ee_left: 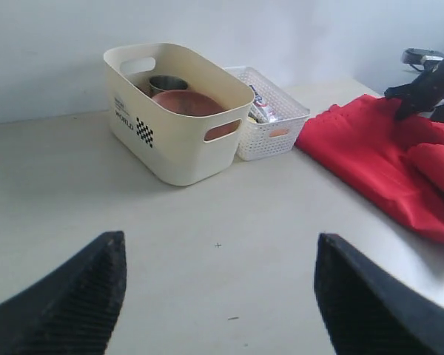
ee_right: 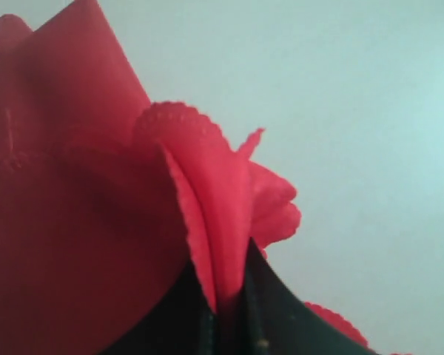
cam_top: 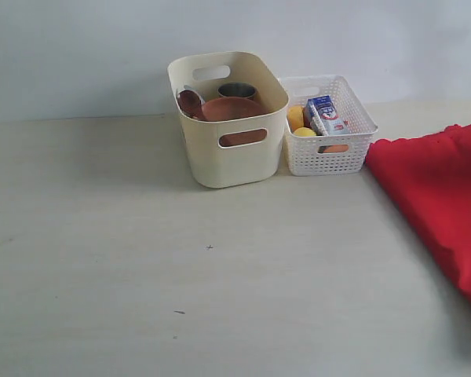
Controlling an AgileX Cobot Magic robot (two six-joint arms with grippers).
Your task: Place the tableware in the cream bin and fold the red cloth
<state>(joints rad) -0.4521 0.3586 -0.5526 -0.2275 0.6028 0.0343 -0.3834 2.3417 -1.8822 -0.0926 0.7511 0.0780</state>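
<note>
A pale table [cam_top: 141, 275] runs back to a plain light wall. At the back stands the cream bin [cam_top: 235, 161], with a round wooden plate [cam_top: 231, 108] and a steel cup [cam_top: 237, 90] already inside. A white lattice basket [cam_top: 330, 157] of food sits just beside it.

The red cloth [cam_top: 447, 188] lies on the table's right side. Its long edge slants from near the basket toward the front right corner. The right fingers [ee_right: 281, 325] are clamped on a bunched, scalloped edge of the cloth. The left fingers [ee_left: 66, 303] are spread wide with nothing between them, above bare table and well apart from the cloth, which lies off to their right.

The right arm is clearly the nearer one. The fold probably depends on carrying that pinched edge across the cloth's width.
</note>
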